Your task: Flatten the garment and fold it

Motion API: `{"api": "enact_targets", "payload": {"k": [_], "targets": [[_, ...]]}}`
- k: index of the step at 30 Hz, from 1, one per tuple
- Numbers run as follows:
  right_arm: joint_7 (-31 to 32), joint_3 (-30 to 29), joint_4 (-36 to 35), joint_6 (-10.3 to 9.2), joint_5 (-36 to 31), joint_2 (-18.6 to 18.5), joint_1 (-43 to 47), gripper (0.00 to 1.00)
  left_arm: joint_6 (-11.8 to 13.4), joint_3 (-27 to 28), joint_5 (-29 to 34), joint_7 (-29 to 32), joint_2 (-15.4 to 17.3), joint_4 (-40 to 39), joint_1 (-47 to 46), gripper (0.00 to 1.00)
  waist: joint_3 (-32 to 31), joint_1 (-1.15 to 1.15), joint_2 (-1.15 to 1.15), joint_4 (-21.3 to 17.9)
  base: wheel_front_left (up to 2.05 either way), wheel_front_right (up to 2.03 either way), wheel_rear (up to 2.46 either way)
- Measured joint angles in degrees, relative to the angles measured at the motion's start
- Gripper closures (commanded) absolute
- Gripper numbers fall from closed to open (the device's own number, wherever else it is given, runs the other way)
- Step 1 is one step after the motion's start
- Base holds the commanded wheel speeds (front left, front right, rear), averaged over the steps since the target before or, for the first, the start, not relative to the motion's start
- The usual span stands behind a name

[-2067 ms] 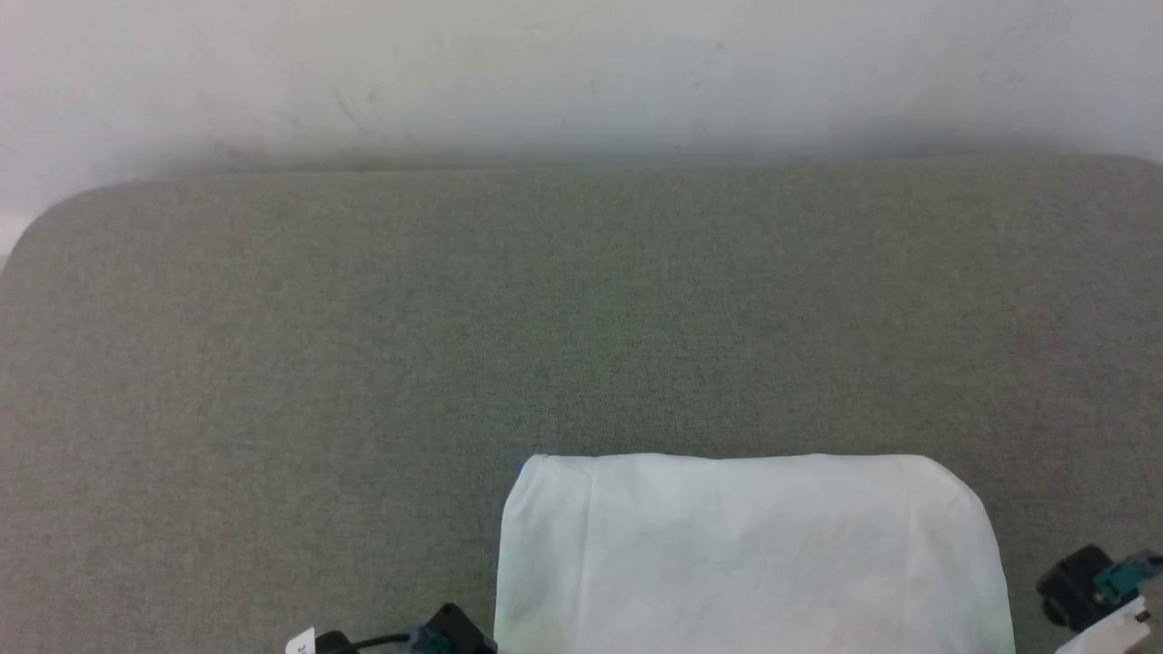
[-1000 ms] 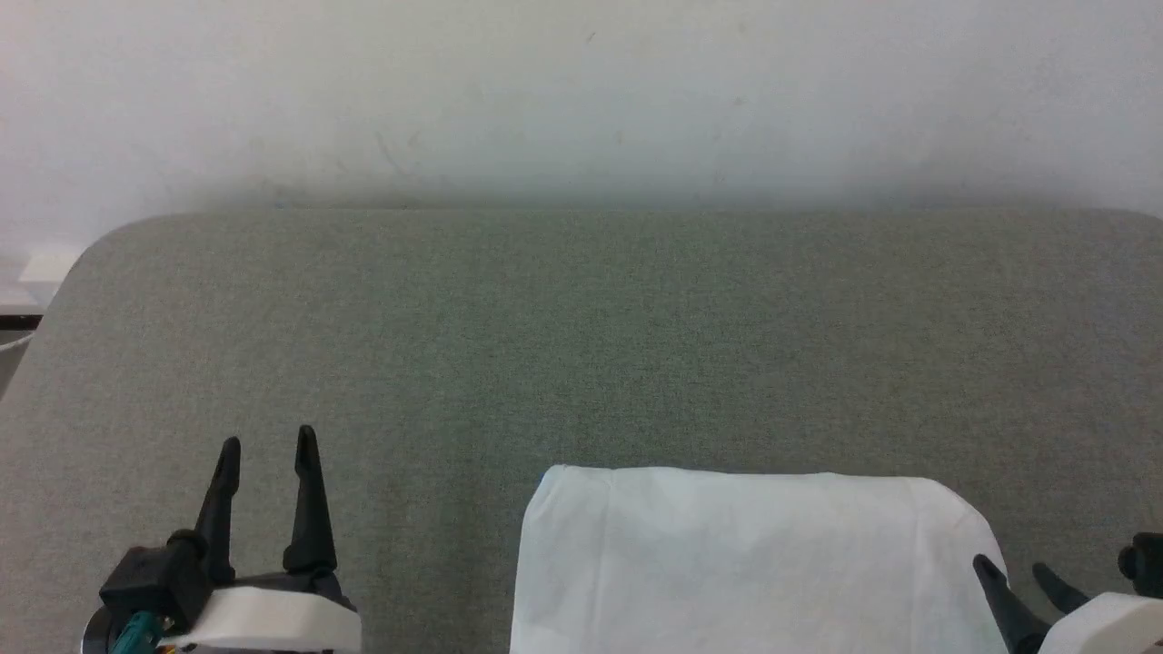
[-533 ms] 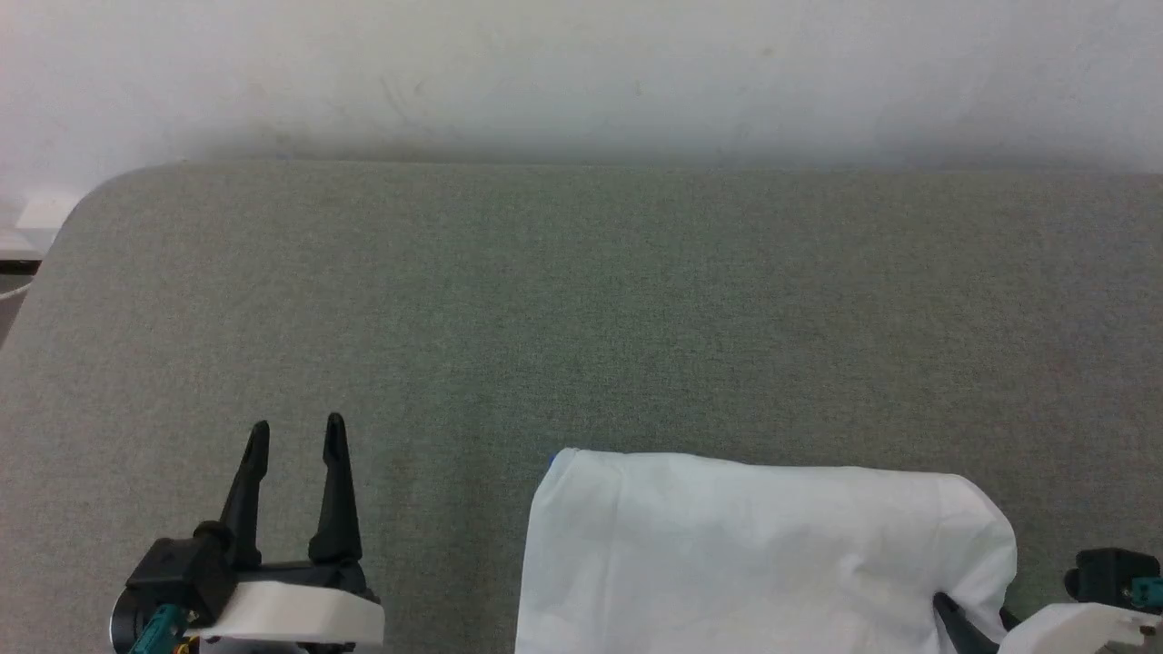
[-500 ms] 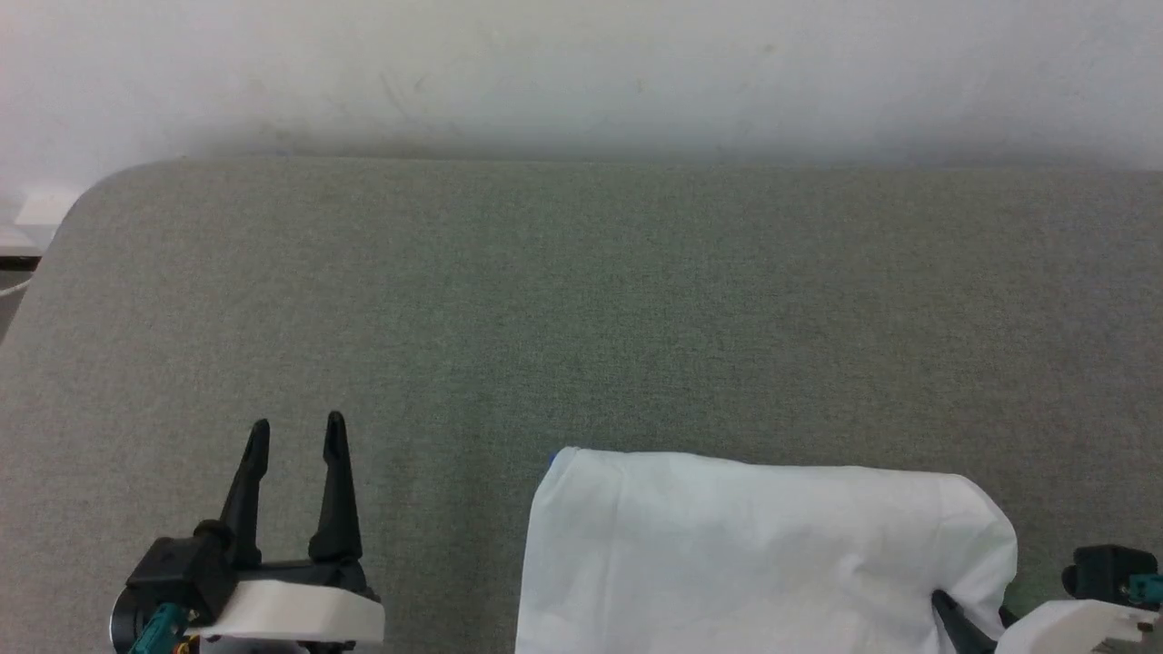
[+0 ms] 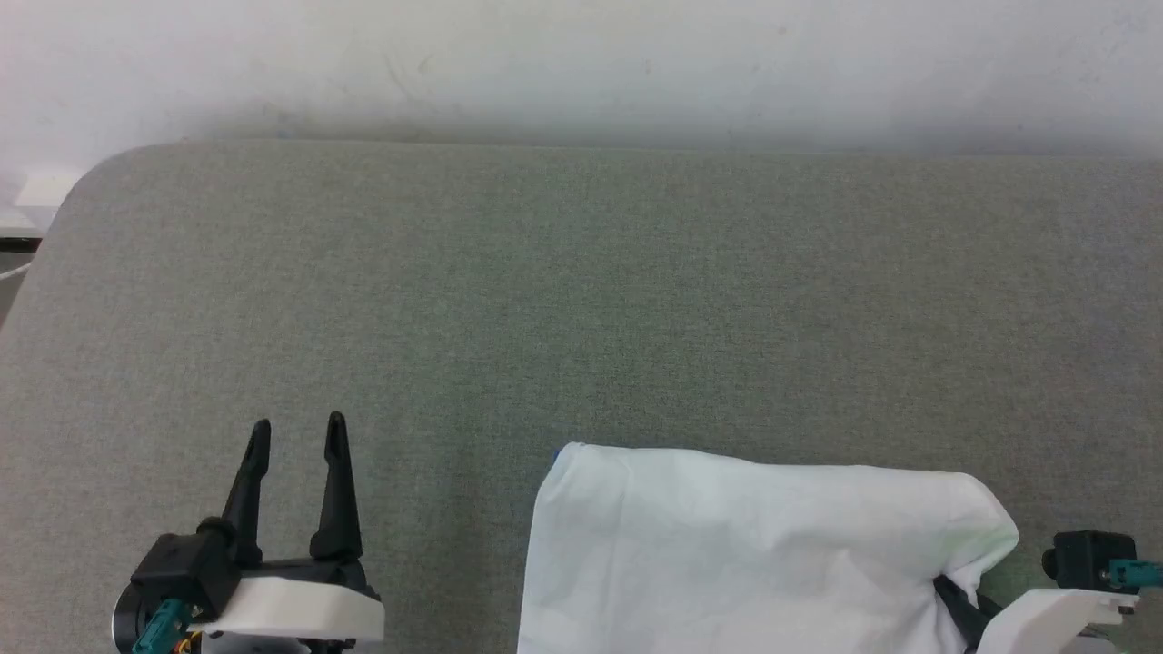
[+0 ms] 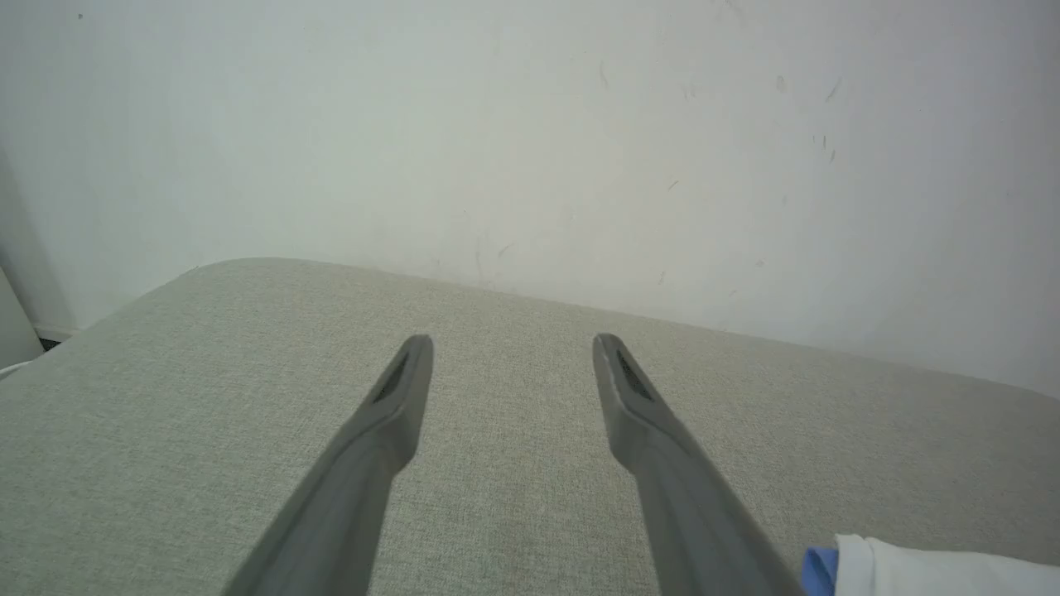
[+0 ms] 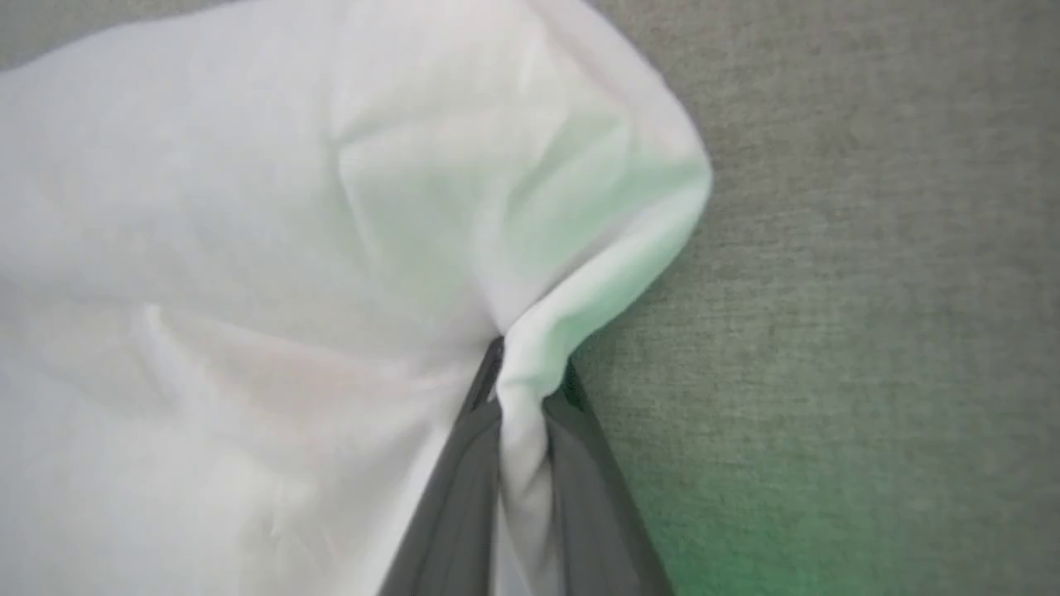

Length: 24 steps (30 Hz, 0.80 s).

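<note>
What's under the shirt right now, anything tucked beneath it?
The garment lies on the grey padded surface. A blue bit of fabric peeks out at its far left corner. The right gripper pinches its right edge. Anything else beneath is covered.

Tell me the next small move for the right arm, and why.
Probably lift the pinched edge and draw it left over the shirt. The right jaws are shut on its right edge, bunching the cloth, while the left jaws stand open, apart from it.
</note>
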Motion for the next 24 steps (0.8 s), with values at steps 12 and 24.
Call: {"api": "enact_targets", "payload": {"k": [12, 24], "targets": [[-0.94, -14.52, 4.38, 0.12, -2.72, -5.64, -3.95, 1.00, -0.35, -1.03, 0.04, 0.00, -0.18, 0.58, 0.07, 0.00, -1.87, 0.01, -0.01, -0.69, 0.00, 0.00, 0.00], [2.61, -13.72, -2.74, 0.10, -2.67, -6.38, -1.97, 1.00, 0.08, -1.58, -0.43, 0.00, -0.21, 0.89, 0.49, 0.00, -3.84, 0.00, -0.01, -1.56, 0.00, 0.00, 0.00]]}}
